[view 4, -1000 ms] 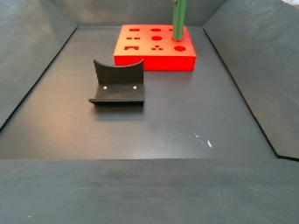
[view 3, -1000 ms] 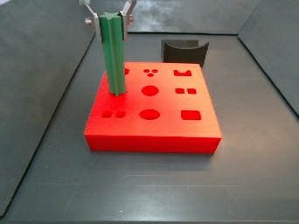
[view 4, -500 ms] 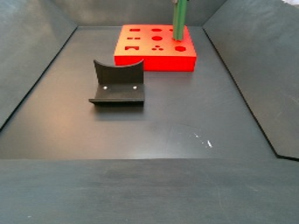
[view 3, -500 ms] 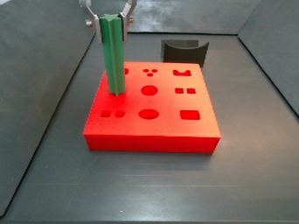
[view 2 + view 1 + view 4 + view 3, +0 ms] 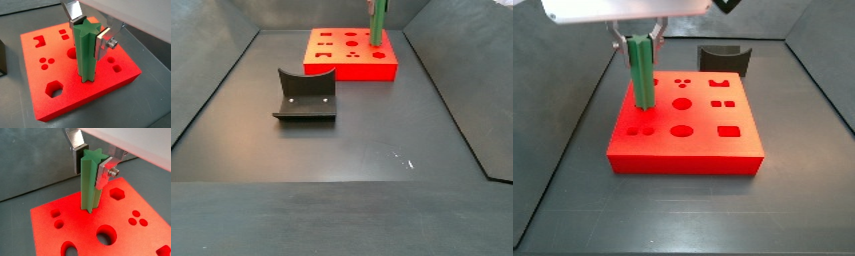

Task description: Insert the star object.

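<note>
In both wrist views the hand (image 5: 91, 159) (image 5: 90, 31) pinches the star object (image 5: 91, 180) (image 5: 86, 52) — upright, foot in a hole in the red block (image 5: 40, 82).

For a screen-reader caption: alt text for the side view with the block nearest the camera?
The pincer holds the green star object upright, its lower end in a hole in the red block midway along one edge. A dark curved piece sits behind.

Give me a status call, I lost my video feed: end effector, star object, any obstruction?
End effector above the red block, shut on the star object. Star object upright, lower end in a hole in the block's top face. Dark curved piece sits apart; nothing in the way.
</note>
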